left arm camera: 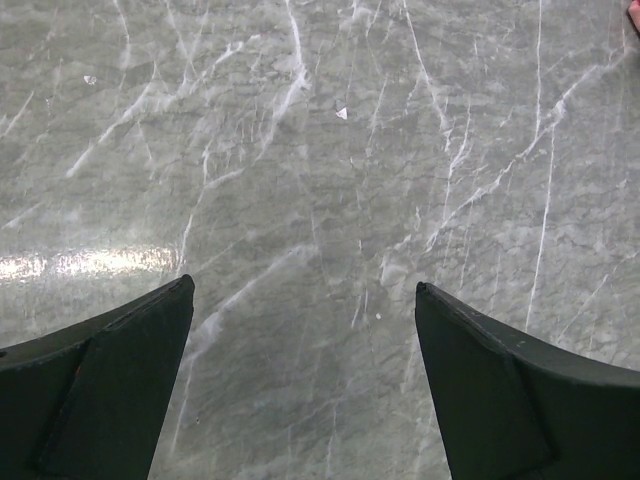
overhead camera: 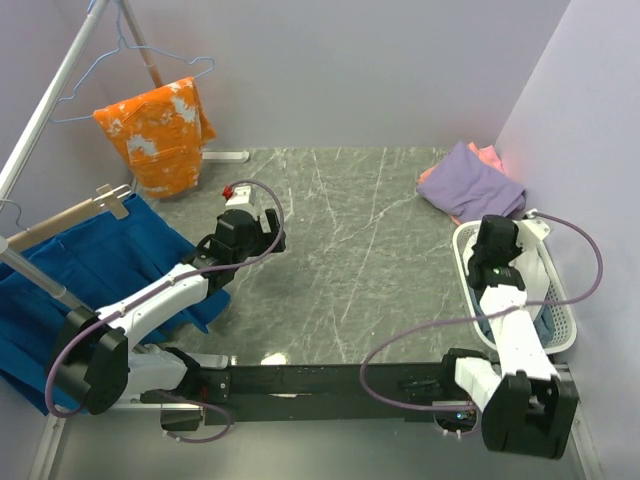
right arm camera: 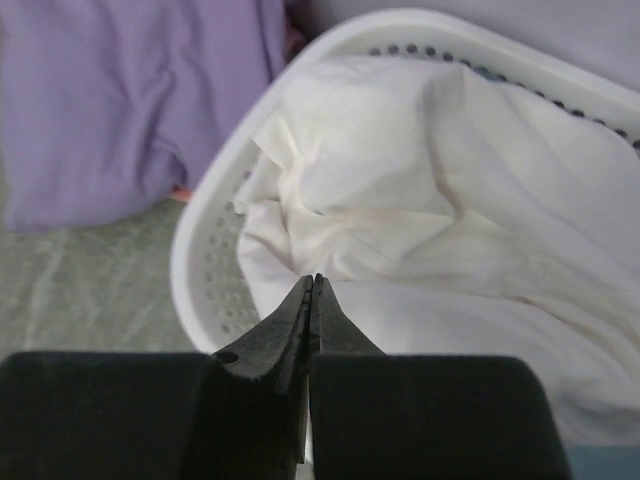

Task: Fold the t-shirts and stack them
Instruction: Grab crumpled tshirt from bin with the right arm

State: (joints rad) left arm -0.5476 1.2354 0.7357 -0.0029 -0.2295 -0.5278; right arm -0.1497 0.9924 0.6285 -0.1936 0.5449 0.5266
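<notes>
A white t-shirt (overhead camera: 541, 268) lies crumpled in a white basket (overhead camera: 463, 262) at the right edge. In the right wrist view the white t-shirt (right arm camera: 450, 200) fills the basket (right arm camera: 200, 230). A grey-blue cloth (overhead camera: 545, 323) shows under it. My right gripper (overhead camera: 495, 235) hangs over the basket, and its jaws (right arm camera: 314, 282) are pressed together with nothing between them. A folded purple t-shirt (overhead camera: 472, 183) lies on a salmon-pink one (overhead camera: 490, 157) at the back right; the purple one (right arm camera: 130, 100) also shows in the right wrist view. My left gripper (overhead camera: 262, 238) is open and empty (left arm camera: 305, 290) over bare marble.
An orange white-splotched garment (overhead camera: 160, 135) and a bright blue cloth (overhead camera: 90, 270) hang on a rack at the left. The grey marble table (overhead camera: 350, 260) spreads between the arms. A lilac wall stands close behind the basket on the right.
</notes>
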